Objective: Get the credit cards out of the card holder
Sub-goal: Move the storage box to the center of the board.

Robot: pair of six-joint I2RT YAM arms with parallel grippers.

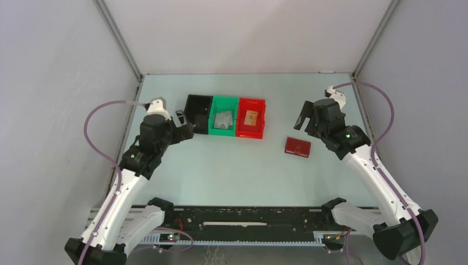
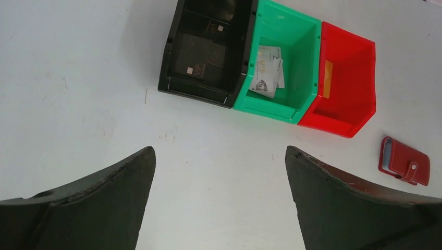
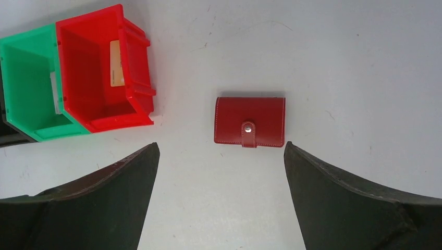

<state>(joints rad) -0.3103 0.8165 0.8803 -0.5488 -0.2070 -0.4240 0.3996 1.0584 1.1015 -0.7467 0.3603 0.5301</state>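
Tabletop: card holder sits apart frm red bin.

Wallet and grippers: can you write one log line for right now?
wallet: snapped shut, untouched | left gripper: open, empty | right gripper: open, empty

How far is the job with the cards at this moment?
Looks not begun, though cards lie in the black bin, green bin and red bin. In hand: nothing; left gripper and right gripper are open, empty. Left: the card holder lies closed, strap snapped; a pale edge may be a card inside.
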